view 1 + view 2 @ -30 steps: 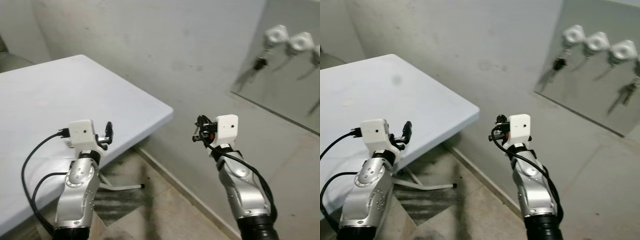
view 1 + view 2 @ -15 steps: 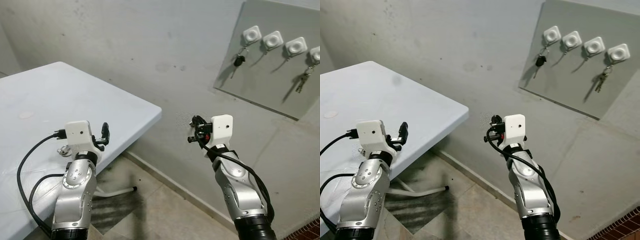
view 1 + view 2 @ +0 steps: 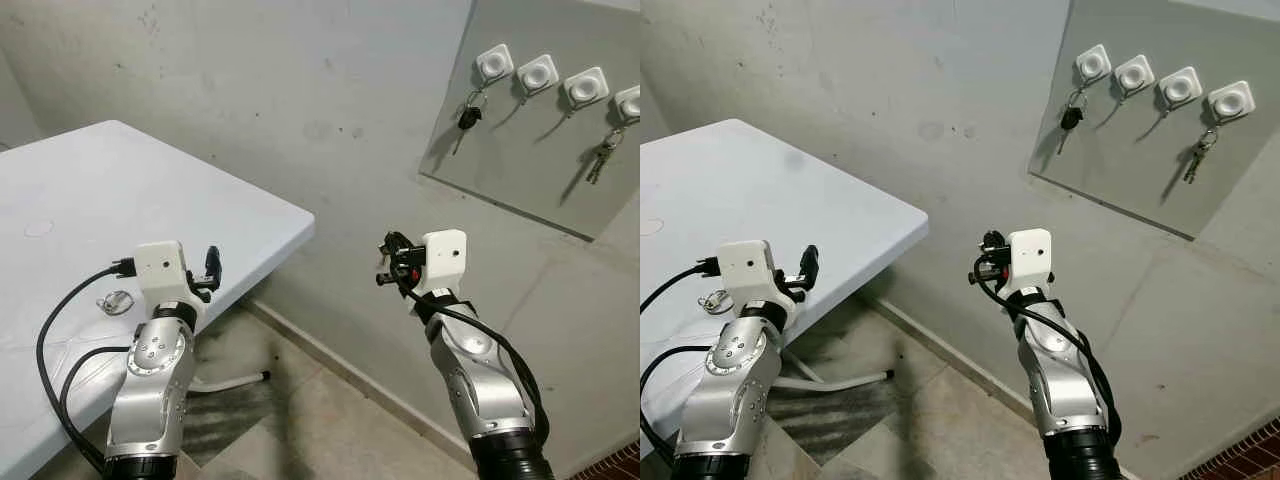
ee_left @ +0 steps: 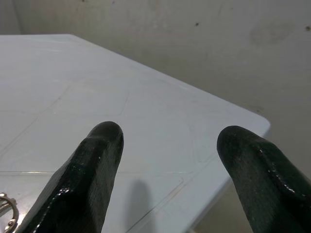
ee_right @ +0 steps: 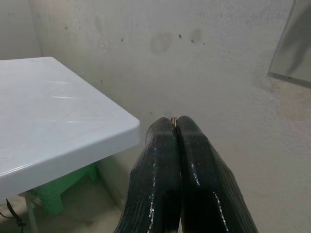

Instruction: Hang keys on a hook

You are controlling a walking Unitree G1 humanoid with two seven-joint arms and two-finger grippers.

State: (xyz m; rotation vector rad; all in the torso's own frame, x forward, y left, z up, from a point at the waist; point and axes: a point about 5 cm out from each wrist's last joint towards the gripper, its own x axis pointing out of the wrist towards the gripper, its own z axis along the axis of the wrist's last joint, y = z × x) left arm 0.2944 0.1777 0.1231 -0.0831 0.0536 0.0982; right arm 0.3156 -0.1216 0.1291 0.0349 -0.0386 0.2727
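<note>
Right wrist view: right gripper (image 5: pixel 176 127) jaws pinch the keys (image 5: pixel 173 119), well below-left of the hook board (image 3: pixel 1145 130). Left gripper (image 4: pixel 167 150) jaws spread. I'd aim for a free hook (image 3: pixel 1133 74), ring first.

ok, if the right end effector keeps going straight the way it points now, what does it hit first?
Probably the bare grey wall. The right end effector, closed on something thin, points at plaster beside the white table corner, below the hook board. Depth is unclear, but nothing sits between.
</note>
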